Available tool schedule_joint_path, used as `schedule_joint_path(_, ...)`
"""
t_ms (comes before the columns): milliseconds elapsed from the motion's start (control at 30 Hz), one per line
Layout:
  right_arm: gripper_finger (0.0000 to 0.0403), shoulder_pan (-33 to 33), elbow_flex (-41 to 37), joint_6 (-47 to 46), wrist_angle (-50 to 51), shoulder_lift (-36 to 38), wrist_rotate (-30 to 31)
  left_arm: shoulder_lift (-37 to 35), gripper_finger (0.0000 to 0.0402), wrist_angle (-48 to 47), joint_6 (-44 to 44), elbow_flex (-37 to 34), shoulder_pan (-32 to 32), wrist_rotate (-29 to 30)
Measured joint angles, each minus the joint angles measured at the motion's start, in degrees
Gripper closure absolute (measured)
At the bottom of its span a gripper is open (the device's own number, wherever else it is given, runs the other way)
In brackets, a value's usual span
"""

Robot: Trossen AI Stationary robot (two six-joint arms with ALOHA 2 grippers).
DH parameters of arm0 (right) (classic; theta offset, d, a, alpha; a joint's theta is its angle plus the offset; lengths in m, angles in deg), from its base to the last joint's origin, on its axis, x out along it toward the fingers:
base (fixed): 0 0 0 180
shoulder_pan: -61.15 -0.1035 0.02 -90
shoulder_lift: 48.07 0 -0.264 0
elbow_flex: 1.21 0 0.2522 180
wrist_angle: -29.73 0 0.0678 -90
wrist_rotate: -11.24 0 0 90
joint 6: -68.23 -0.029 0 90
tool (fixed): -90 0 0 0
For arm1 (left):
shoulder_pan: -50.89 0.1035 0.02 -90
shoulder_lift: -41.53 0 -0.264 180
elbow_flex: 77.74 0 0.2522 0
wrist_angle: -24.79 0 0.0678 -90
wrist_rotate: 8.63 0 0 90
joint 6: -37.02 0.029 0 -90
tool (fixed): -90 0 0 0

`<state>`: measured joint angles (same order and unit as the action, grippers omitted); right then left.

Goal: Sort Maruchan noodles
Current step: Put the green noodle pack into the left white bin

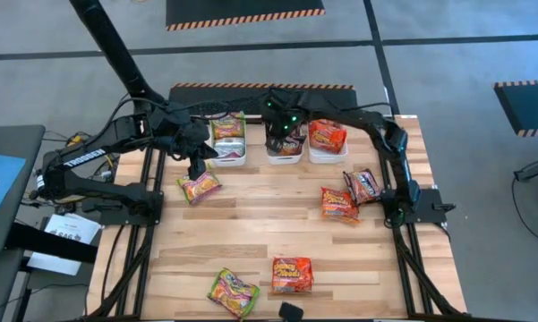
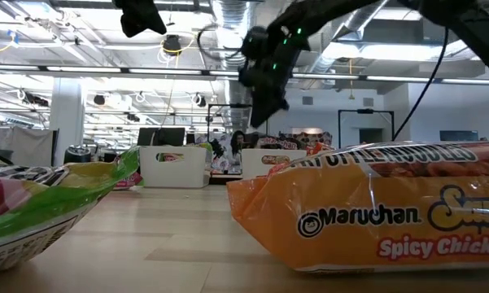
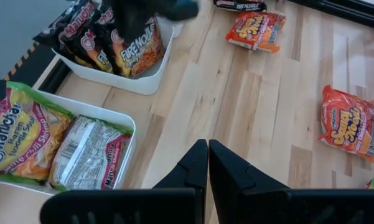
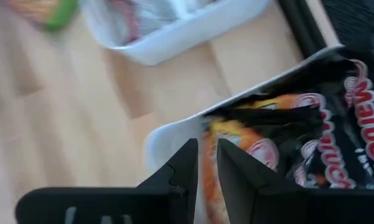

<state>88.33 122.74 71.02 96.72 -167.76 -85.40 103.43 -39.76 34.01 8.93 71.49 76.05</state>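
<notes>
- Right gripper (image 1: 285, 134) over middle tub (image 1: 285, 154) of black packets (image 4: 336, 143); jaws narrowly apart, nothing visibly held.
- Left gripper (image 1: 195, 170) beside left tub (image 1: 228, 156), jaws shut, empty.
- Green packet (image 1: 199, 186) just below it; other packets (image 1: 292, 275) loose on table (image 1: 269, 224).

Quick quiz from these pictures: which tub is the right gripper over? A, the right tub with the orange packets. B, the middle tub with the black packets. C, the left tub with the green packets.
B: in the high view the right gripper hangs over the middle tub, and its wrist view shows black packets inside the tub just beyond its fingers.
</notes>
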Motion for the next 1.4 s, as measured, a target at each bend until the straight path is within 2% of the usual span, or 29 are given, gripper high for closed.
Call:
schedule_joint_path(200, 0.0316, -1.8, 0.5, 2.3, 5.6, 6.6, -5.7, 0.0, 0.0401, -5.0, -3.2, 0.0, 0.0, 0.7)
schedule_joint_path(400, 0.0316, -3.8, 0.5, 3.7, 12.9, 11.7, -6.6, 0.0, 0.0401, -5.9, -8.1, 0.0, -1.3, 1.5)
schedule_joint_path(633, 0.0314, -7.4, 0.4, 8.0, 20.1, 13.9, -7.0, 0.0, 0.0401, -7.3, -8.3, 0.0, -3.8, 1.5)
schedule_joint_path(800, 0.0299, -10.1, 0.4, 3.7, 22.6, 13.9, -6.9, 0.2, 0.0401, -10.9, -7.9, 0.0, -4.6, 2.9)
schedule_joint_path(967, 0.0266, -13.3, 0.4, -3.2, 23.1, 13.9, -6.3, 1.9, 0.0399, -16.2, -6.4, 0.0, -4.6, 4.4)
schedule_joint_path(1100, 0.0237, -15.9, 0.4, -10.0, 23.1, 13.9, -6.2, 3.8, 0.0379, -22.1, -4.3, 0.0, -4.7, 2.0)
schedule_joint_path(1267, 0.0207, -19.7, 0.4, -15.9, 23.1, 13.9, -6.2, 5.4, 0.033, -24.8, -4.2, 0.0, -5.6, 1.1)
schedule_joint_path(1400, 0.019, -23.2, 0.4, -21.3, 23.1, 13.8, -6.2, 5.9, 0.0286, -27.0, -5.2, 0.0, -7.1, -4.5)
